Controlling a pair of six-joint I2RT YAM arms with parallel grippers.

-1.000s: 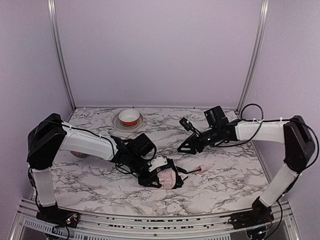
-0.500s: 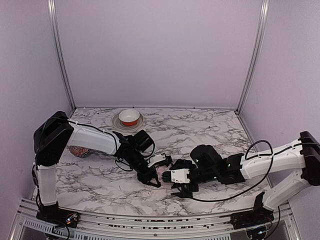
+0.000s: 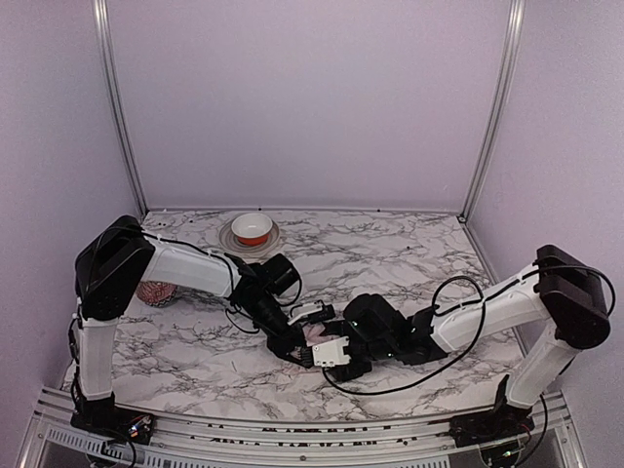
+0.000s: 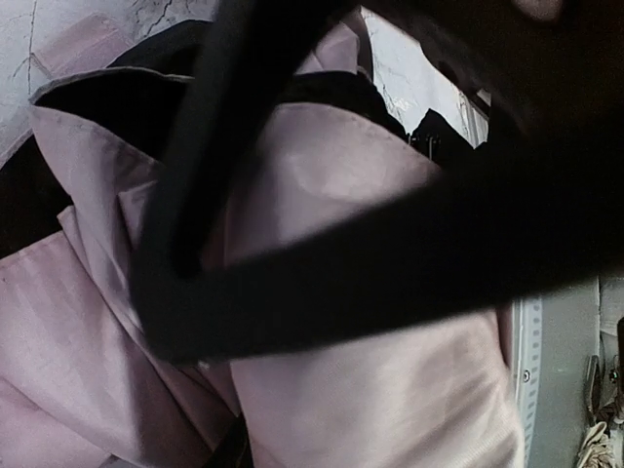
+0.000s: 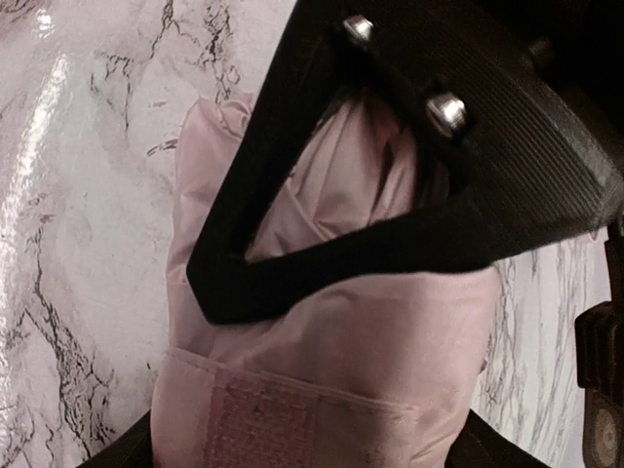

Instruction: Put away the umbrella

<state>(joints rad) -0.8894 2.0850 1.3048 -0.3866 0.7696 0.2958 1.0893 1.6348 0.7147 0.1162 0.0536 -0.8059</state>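
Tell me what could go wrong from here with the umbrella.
1. The left gripper and the right gripper crowd the same small bundle in the top view, so their fingers may collide.
2. The pale pink fabric of the umbrella lies in loose folds under the fingers in both wrist views. A pull may snag the cloth or slip off it rather than move the whole umbrella.

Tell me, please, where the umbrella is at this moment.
In the top view, the umbrella lies near the front centre of the marble table, bunched between the left gripper and the right gripper.
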